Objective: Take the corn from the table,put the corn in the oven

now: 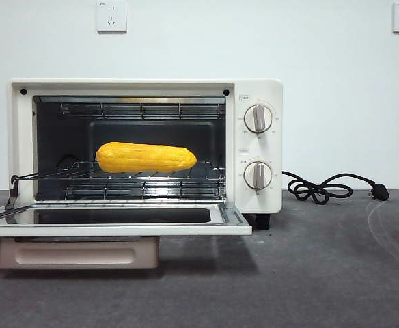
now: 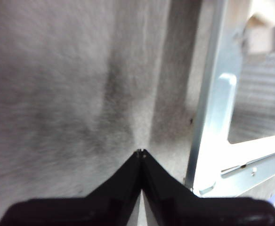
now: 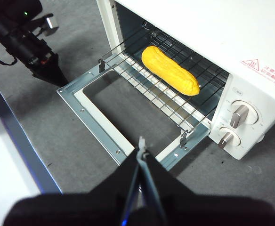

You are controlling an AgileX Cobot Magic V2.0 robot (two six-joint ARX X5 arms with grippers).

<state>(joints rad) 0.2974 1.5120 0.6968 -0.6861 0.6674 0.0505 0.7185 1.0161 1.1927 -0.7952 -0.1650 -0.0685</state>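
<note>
The yellow-orange corn (image 1: 145, 157) lies lengthwise on the wire rack (image 1: 117, 174) inside the cream-white oven (image 1: 257, 198), whose glass door (image 1: 117, 217) hangs open and flat. From above, the corn (image 3: 170, 70) rests on the pulled-out rack (image 3: 151, 92). My right gripper (image 3: 141, 147) is shut and empty, hovering above the open door's near corner. My left gripper (image 2: 141, 153) is shut and empty, low over the grey table (image 2: 57, 94) beside the door's metal frame (image 2: 213, 117). That left gripper (image 3: 50, 70) also shows in the right wrist view, by the door's far corner.
The oven's black cord and plug (image 1: 329, 188) lie coiled on the table (image 1: 322, 273) to the oven's right. Two round knobs (image 1: 257, 117) sit on the oven's front panel. A pale surface with a blue edge (image 3: 15, 155) borders the table.
</note>
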